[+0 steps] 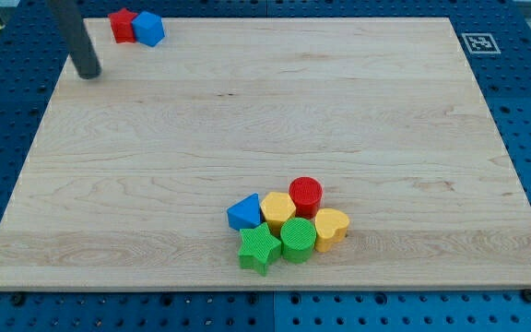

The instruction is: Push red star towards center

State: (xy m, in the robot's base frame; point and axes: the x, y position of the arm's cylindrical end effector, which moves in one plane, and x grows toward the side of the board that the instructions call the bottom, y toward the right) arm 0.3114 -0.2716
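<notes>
The red star (122,25) lies at the top left corner of the wooden board (265,120), touching a blue block (148,28) on its right. My tip (88,74) rests on the board below and to the left of the red star, a short gap apart from it. The rod rises from the tip to the view's top edge.
A cluster of blocks sits near the board's bottom middle: a red cylinder (306,195), a yellow block (277,209), a blue triangle (243,213), a green star (259,247), a green cylinder (298,239) and a yellow heart (331,225). A marker tag (478,42) lies off the top right corner.
</notes>
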